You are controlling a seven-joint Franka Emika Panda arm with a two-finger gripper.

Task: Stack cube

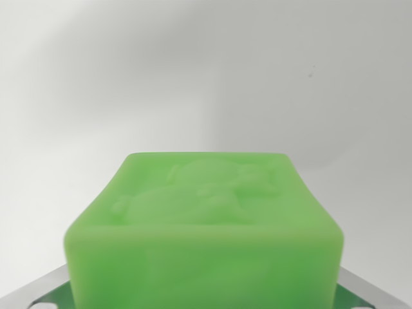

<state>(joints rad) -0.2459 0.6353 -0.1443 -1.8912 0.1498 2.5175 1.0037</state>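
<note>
A green cube (205, 225) with a raised figure moulded on its top face fills the lower middle of the wrist view, very close and slightly blurred. It sits between the two sides of my gripper (206, 299). Only silver slivers of the fingers (38, 295) show at the bottom corners, tinted by green reflections, and they press against the cube's left and right faces. The gripper looks shut on the cube. No second cube is in view.
Behind the cube lies a plain white surface (206, 71) with soft grey shadows. A tiny dark speck (311, 75) marks it at the upper right.
</note>
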